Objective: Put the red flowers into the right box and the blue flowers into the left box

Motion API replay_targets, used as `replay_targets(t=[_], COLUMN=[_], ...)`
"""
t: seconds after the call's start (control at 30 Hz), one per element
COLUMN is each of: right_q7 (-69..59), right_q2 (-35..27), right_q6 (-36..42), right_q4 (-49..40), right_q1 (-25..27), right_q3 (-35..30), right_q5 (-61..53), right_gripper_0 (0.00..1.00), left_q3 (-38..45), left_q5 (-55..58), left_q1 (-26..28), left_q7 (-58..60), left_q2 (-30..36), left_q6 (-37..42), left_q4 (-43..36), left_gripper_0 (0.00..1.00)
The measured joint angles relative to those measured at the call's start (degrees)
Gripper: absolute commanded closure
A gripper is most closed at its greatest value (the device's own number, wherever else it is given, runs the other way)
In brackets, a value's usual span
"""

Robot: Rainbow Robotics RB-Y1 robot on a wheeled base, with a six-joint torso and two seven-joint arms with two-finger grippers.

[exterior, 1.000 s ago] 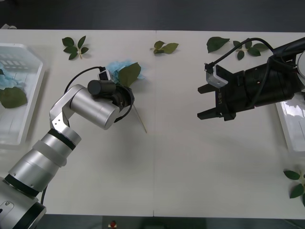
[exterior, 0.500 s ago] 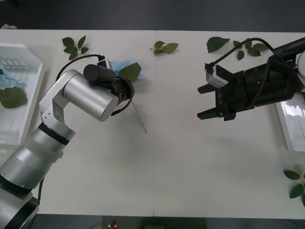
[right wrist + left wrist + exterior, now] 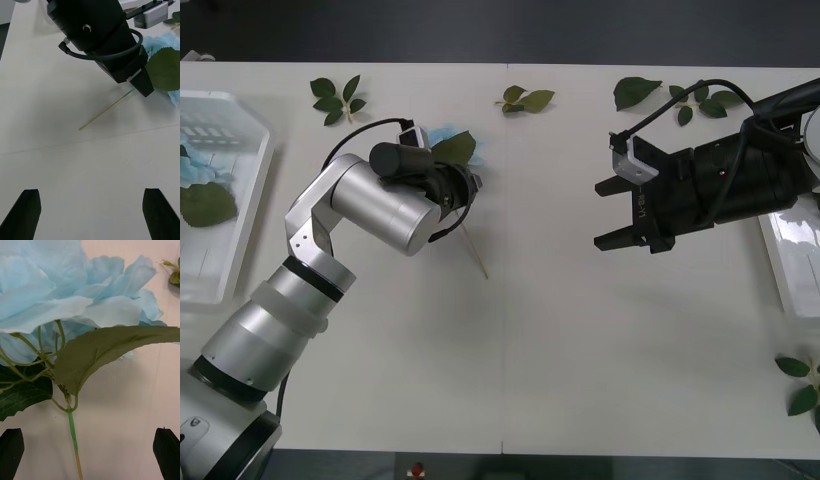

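White tabletop [image 3: 580, 350] carries one of the blue flowers [image 3: 75, 303]; its stem runs between the spread fingers of my left claw [image 3: 90, 453], which grips nothing. My right claw [image 3: 605, 212] hovers well apart, open, empty.

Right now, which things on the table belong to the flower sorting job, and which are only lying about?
Part of the job:
- blue flower, with the open left gripper around its stem
- left box, already holding a blue flower
- right box
- right gripper, open, waiting mid-table

Only lying about:
- loose leaf sprigs along the far edge
- leaves at the near right corner
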Motion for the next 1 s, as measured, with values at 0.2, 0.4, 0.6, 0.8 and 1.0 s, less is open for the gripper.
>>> replay_targets(t=[0.2,0.4,0.6,0.8,1.0], right_q7=[0.0,0.0,0.0,0.0,0.0], right_q2=[0.0,0.0,0.0,0.0,0.0], right_q6=[0.0,0.0,0.0,0.0,0.0], right_q4=[0.0,0.0,0.0,0.0,0.0], right_q1=[0.0,0.0,0.0,0.0,0.0], right_q3=[0.0,0.0,0.0,0.0,0.0], right_q5=[0.0,0.0,0.0,0.0,0.0], right_gripper_0=[0.21,0.21,0.21,0.21,0.21], left_q3=[0.0,-0.1,-0.1,-0.1,-0.1], left_q5=[-0.5,-3.0,-3.4,-5.9,-6.4], left_q1=[-1.2,-1.3,-1.4,-1.4,-2.0], left_q7=[-2.1,-2.3,-2.4,-3.2,-3.3], left_q2=[-2.1,-3.2,-3.2,-3.2,-3.2], left_q6=[-4.2,-7.2,-7.4,-9.1,-9.8], left_q4=[4.9,8.8,9.2,11.1,12.7], left_gripper_0=[0.0,0.0,0.22,0.96,1.0])
